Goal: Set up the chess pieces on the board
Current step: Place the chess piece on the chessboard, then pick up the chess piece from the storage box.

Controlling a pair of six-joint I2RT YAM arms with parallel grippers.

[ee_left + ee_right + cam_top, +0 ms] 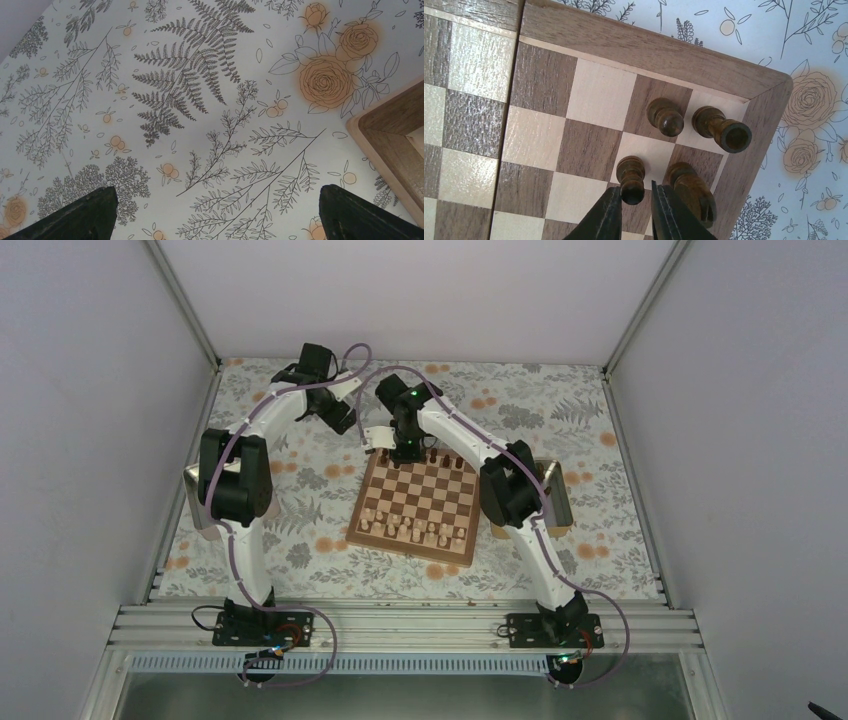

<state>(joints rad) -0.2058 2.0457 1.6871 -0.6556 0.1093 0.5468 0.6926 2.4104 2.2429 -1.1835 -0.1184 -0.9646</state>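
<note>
The board lies mid-table. Dark chess pieces stand along its far edge, pale ones along the near rows. My right gripper hangs over the far left corner, open by a narrow gap around the head of a dark pawn standing on a light square. Close by stand another dark pawn, a rook and a taller piece. My left gripper is wide open and empty over the cloth, beside the board's corner.
A tan-rimmed tray sits right of the board, partly behind the right arm. Another container shows at the left behind the left arm. Flowered cloth covers the table, with white walls on three sides.
</note>
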